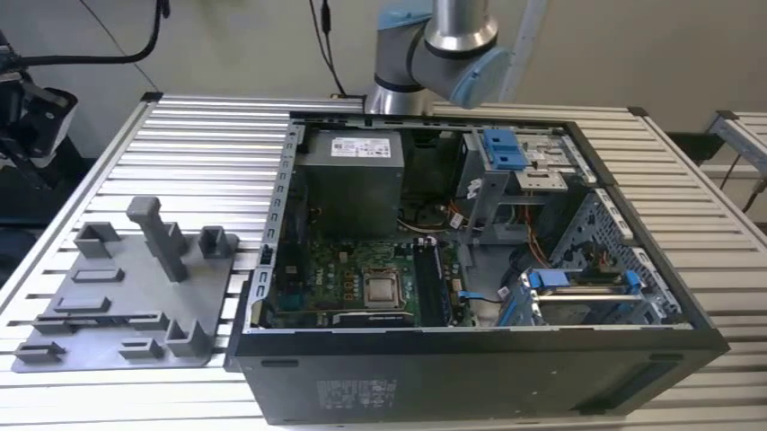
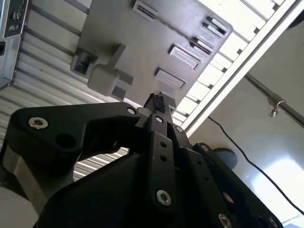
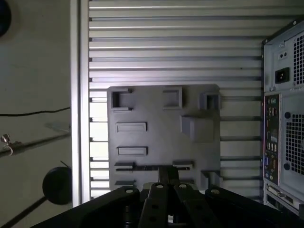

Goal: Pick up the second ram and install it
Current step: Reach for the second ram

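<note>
A grey fixture plate (image 1: 120,287) (image 3: 161,109) (image 2: 142,52) lies on the slatted table, on the exterior view's left of the open computer case (image 1: 480,377). A thin dark strip, which looks like the second ram (image 3: 147,167) (image 2: 178,29) seen edge-on, stands between two holders on the plate. My gripper (image 3: 166,172) (image 2: 158,100) hangs well above the plate in both wrist views, just past that strip. Its fingertips meet with nothing between them. The long black memory slots (image 1: 434,274) lie beside the processor socket (image 1: 383,289) inside the case.
A tall post (image 1: 160,235) and several low blocks rise from the fixture plate. The case's rear panel (image 3: 285,118) stands close beside the plate. The arm's base (image 1: 432,45) is behind the case. The table edge (image 3: 80,95) runs along the plate's left side in the exterior view, with cables beyond it.
</note>
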Robot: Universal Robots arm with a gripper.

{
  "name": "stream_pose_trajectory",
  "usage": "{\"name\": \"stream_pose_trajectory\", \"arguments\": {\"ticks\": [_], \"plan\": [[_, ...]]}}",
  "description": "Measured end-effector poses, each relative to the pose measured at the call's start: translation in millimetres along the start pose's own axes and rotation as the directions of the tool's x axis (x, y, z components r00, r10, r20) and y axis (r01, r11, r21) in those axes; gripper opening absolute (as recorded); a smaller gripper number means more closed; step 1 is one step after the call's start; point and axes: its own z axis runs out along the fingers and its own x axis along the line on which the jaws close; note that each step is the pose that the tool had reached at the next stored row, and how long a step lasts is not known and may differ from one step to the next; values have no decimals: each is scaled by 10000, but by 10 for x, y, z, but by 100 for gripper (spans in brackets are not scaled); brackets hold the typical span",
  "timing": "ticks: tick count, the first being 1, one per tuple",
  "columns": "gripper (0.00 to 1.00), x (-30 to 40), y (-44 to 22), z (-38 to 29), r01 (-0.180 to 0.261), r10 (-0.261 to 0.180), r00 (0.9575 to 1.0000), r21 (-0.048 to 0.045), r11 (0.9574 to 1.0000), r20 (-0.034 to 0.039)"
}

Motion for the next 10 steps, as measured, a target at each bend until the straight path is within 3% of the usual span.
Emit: {"name": "stream_pose_trajectory", "arguments": {"ticks": [10], "plan": [[11, -6, -230, -6, -1, 1, 10000, 1, 10000, 0]]}}
